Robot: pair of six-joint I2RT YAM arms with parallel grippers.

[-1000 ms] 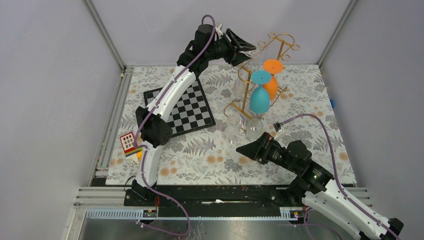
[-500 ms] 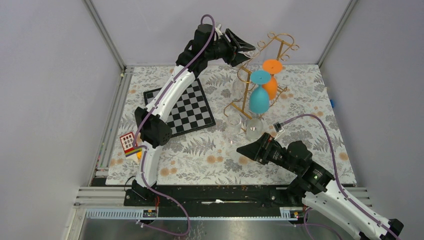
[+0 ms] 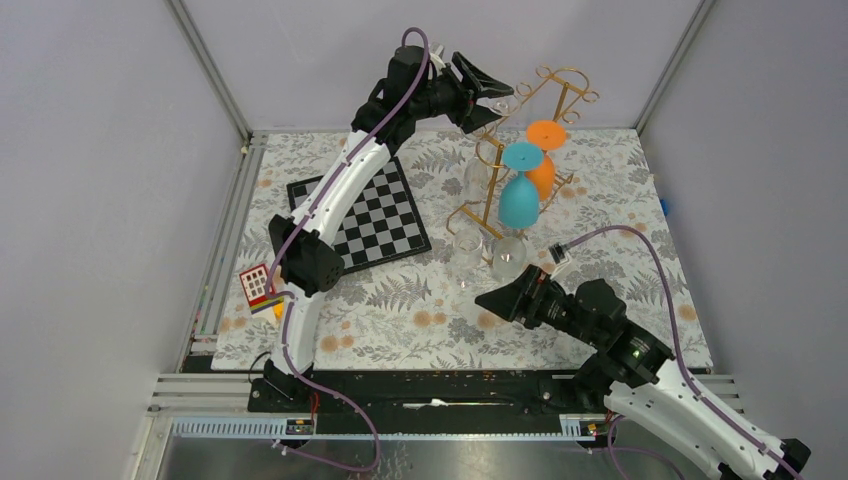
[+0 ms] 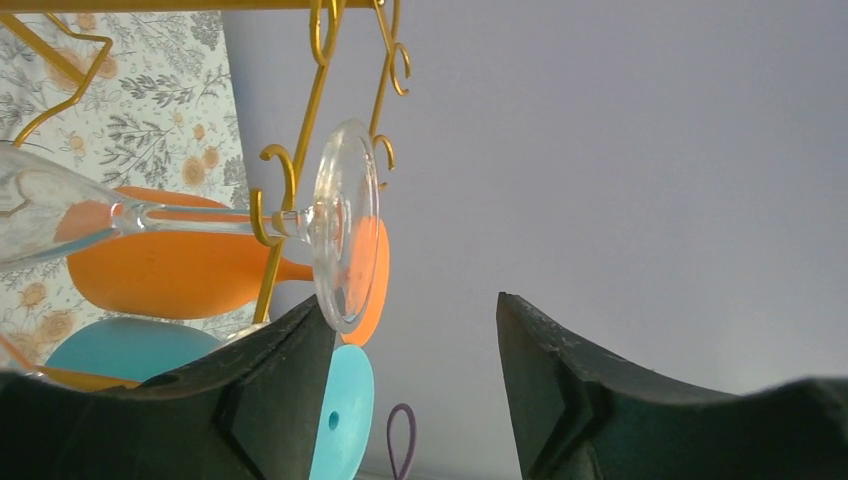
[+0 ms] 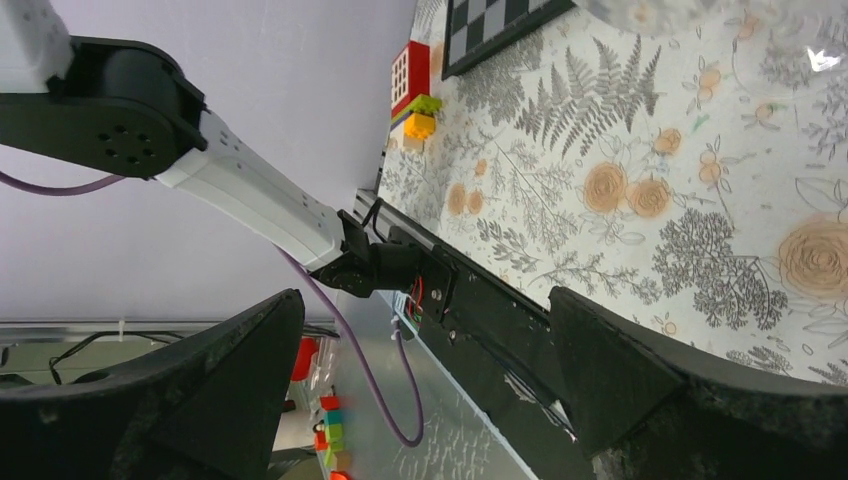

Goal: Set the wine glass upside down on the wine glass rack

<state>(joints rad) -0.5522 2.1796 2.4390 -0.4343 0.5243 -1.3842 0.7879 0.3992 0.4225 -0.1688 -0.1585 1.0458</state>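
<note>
A clear wine glass (image 4: 345,225) hangs upside down, its stem caught between the curled hooks of the gold wire rack (image 4: 270,215). In the top view its bowl (image 3: 477,178) hangs at the near left of the rack (image 3: 560,80). My left gripper (image 4: 412,300) is open and empty just beside the glass's foot, and its left fingertip (image 4: 300,335) is nearly at the foot's rim. In the top view the left gripper (image 3: 497,92) is high at the rack's top. My right gripper (image 3: 487,298) is open and empty well above the table.
A blue glass (image 3: 520,190) and an orange glass (image 3: 543,160) hang on the rack. Two clear glasses (image 3: 468,250) (image 3: 508,257) stand on the table in front of it. A chessboard (image 3: 375,215) lies to the left, with a small brick stack (image 3: 258,287) near the left arm.
My left gripper has drawn slightly up and back from the rack top, still open. The clear glass stays on the hooks. The right arm has barely moved.
</note>
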